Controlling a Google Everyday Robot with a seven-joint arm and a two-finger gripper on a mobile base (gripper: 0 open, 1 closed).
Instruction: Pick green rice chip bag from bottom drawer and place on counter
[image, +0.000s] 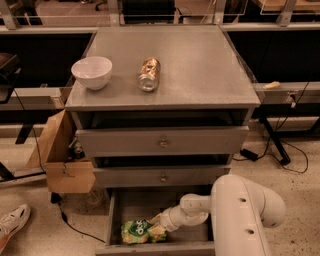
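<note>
The green rice chip bag (139, 231) lies on the floor of the open bottom drawer (116, 213), at its front left. My gripper (159, 226) reaches down into the drawer from the right and sits at the bag's right end, touching it. The white arm (240, 210) covers the drawer's right side. The counter (200, 60) is the grey top of the cabinet above.
A white bowl (92, 72) and a brown-gold can (149, 74) lying on its side rest on the counter's left half. Two closed drawer fronts with brass knobs (163, 143) sit above the open drawer. An open cardboard box (60, 155) stands left of the cabinet. A shoe (12, 222) is on the floor.
</note>
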